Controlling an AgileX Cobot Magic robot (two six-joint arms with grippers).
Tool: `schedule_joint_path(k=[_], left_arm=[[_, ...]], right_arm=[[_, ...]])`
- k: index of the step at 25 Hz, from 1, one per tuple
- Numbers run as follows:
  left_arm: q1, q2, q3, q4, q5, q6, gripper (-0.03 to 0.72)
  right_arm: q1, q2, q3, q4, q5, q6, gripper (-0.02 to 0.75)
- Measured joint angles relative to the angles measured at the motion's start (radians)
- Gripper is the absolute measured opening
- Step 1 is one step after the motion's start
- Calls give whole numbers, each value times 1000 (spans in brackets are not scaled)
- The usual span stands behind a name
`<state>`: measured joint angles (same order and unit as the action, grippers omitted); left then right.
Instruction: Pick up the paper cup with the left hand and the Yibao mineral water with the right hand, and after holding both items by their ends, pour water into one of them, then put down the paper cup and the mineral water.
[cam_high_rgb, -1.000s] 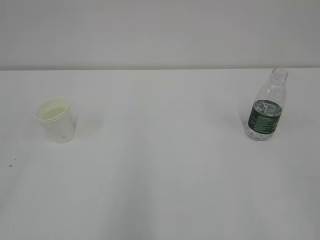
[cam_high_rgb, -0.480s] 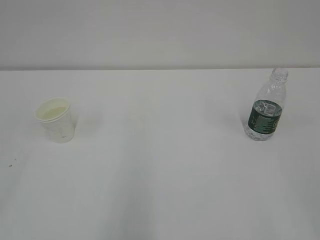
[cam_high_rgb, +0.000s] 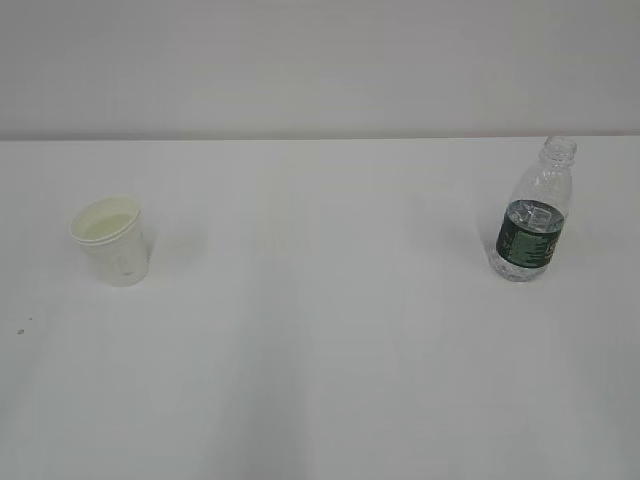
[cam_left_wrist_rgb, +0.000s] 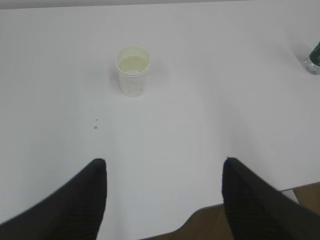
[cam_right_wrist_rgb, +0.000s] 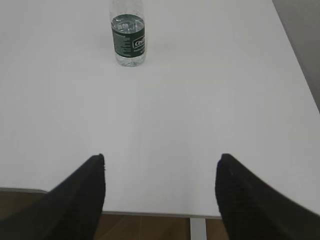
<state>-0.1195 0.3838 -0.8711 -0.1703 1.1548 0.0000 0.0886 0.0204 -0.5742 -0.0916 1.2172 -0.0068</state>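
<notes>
The cup (cam_high_rgb: 111, 241) — white, tapered, cream inside — stands upright on the left of the white table (cam_high_rgb: 320, 330), and the bottle (cam_high_rgb: 533, 214), clear with a dark green label and no cap, stands upright well apart on the right. A few dark specks (cam_left_wrist_rgb: 95, 127) lie near the cup, nothing between either item and its gripper. The left gripper (cam_left_wrist_rgb: 164, 172) and right gripper (cam_right_wrist_rgb: 160, 167) both hang spread wide and empty — back near the table edge.

A bare test room or lab, by the look of it. A plain white worktop (cam_high_rgb: 320, 350) fills the view, with a blank pale grey wall (cam_high_rgb: 320, 60) at twelve o'clock. Brown flooring (cam_right_wrist_rgb: 145, 227) shows beneath its near edge.
</notes>
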Motion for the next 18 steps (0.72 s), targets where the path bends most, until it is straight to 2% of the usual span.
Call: schedule_joint_path(k=[18], left_arm=[[0,0,0,1,2,0,501]], right_arm=[[0,0,66,0,-62,0,519]])
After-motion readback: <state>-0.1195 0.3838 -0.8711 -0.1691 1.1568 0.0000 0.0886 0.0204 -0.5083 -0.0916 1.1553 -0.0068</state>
